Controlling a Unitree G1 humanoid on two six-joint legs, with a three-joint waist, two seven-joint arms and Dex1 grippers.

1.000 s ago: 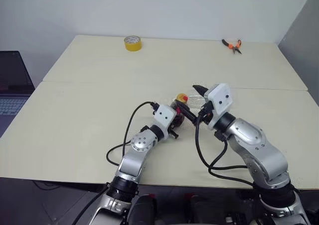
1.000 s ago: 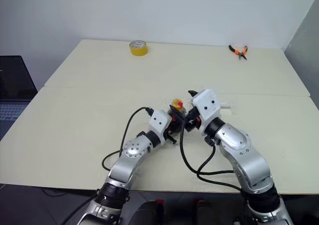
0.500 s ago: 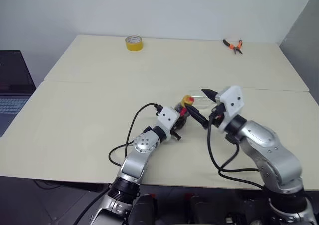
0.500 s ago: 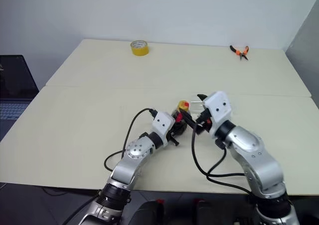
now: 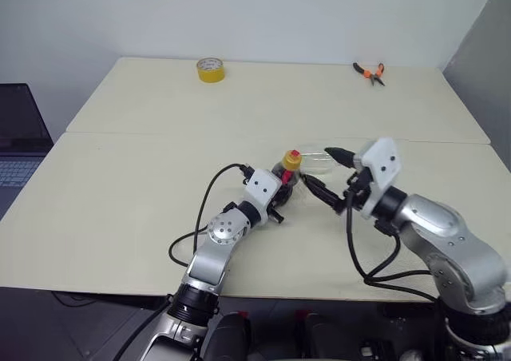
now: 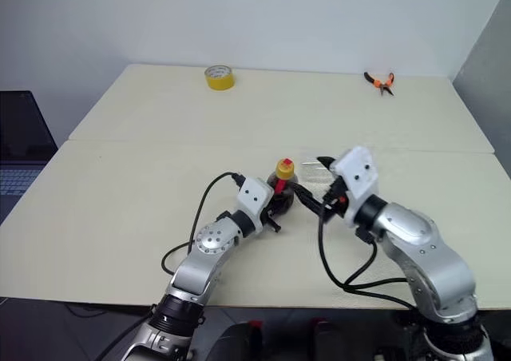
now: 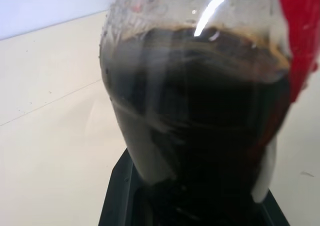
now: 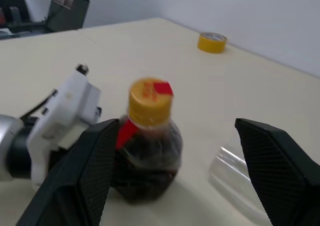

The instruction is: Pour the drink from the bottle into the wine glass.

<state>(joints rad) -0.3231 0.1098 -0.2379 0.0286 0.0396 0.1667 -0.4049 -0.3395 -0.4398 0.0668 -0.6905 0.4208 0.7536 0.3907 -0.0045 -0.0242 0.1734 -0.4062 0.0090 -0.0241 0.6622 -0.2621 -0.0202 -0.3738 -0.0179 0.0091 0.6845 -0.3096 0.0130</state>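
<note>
Near table (image 5: pixel 120 185) centre: left gripper (image 5: pixel 281 195) clamped on bottle (image 5: pixel 287 172), upright, drink (image 7: pixel 200 111) dark inside, yellow cap on. Right gripper (image 5: pixel 326 173) spread wide, holding nothing, just beside bottle. Wine glass (image 5: pixel 319 162) lies on its side behind it.

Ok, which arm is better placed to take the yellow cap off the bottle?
Right. The right gripper is empty, jaws open, close beside the cap. The left gripper is shut on the bottle, holding it upright.
</note>
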